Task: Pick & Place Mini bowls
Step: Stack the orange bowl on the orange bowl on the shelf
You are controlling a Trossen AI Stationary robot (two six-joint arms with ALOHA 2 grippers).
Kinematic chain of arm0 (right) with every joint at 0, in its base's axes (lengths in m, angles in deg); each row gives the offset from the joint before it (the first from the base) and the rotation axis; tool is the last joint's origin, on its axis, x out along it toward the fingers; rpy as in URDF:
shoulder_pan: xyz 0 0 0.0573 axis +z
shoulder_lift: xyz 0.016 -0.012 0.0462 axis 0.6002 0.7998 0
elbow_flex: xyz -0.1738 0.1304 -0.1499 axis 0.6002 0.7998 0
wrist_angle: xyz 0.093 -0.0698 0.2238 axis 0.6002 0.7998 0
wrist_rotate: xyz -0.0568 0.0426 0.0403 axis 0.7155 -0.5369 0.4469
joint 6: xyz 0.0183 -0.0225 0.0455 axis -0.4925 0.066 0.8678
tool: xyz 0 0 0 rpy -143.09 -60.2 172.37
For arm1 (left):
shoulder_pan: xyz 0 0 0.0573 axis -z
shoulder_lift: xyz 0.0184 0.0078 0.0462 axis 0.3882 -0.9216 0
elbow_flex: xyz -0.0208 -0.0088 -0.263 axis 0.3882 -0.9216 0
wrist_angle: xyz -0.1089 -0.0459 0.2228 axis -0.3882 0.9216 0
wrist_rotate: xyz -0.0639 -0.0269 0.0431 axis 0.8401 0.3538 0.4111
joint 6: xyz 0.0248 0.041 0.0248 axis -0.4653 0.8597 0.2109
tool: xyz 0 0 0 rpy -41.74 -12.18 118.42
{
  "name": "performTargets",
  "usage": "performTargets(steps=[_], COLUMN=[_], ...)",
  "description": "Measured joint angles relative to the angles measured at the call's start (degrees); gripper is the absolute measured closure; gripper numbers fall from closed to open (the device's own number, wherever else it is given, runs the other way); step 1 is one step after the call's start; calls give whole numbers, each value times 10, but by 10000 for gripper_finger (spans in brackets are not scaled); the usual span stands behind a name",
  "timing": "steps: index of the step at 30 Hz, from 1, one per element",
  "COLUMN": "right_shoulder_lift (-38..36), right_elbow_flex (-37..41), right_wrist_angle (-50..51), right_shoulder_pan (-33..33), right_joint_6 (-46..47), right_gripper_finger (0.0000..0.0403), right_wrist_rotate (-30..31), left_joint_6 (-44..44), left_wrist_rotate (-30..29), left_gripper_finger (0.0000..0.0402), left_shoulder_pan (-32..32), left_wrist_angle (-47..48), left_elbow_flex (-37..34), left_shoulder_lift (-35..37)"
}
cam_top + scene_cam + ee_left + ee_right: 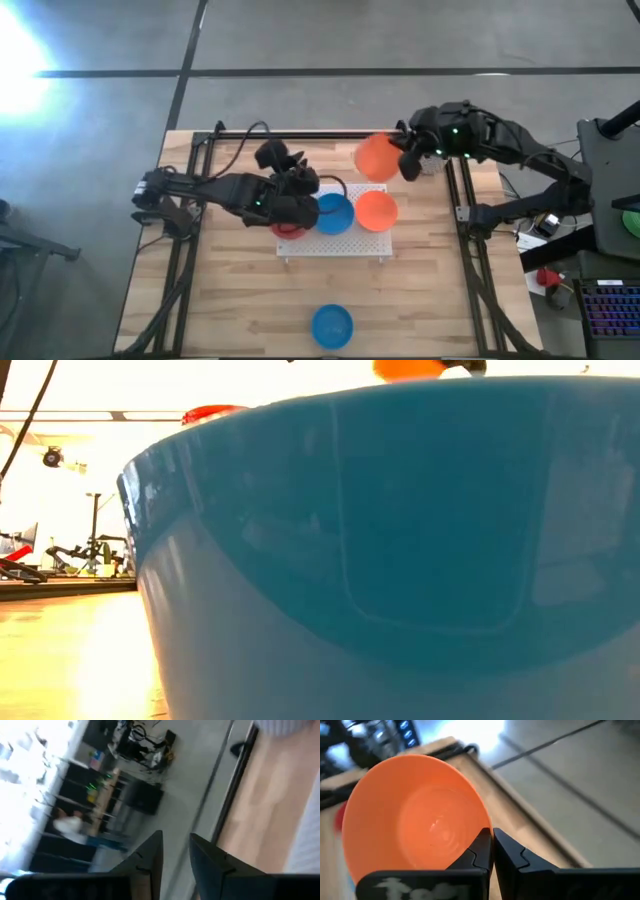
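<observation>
Right gripper [491, 851], jaws pinched on the rim of a small round orange plastic bowl [376, 157], holds it above the table's [420, 300] far edge. Left gripper [293, 210], jaws narrowly parted, hovers over the white perforated board [340, 243]. Release should follow level lowering.

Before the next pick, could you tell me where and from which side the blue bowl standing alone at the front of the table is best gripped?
Grip the blue bowl by its thin rim, coming straight down from above. It sits upright and open on the bare table, apart from the white board, so one finger can probably slip inside the wall and one outside, much as the right gripper pinches its orange bowl.
</observation>
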Motion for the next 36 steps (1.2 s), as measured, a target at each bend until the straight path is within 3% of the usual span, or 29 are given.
performTargets(steps=[6,11,22,36], right_shoulder_lift=[-14,15,70,69], right_elbow_flex=[0,0,0,0], right_wrist_angle=[103,163,206,211], right_shoulder_pan=[0,1,1,1], right_joint_6=[12,2,-56,-66], right_gripper_finger=[394,394,394,394], right_wrist_rotate=[-76,-113,-140,-177], left_joint_6=[-152,-209,-273,-283], left_wrist_rotate=[69,88,138,139], left_gripper_finger=[305,305,305,305], left_shoulder_pan=[-3,-4,-4,-4], left_wrist_angle=[0,-1,0,-1], left_elbow_flex=[0,0,0,0], left_shoulder_lift=[38,56,62,62])
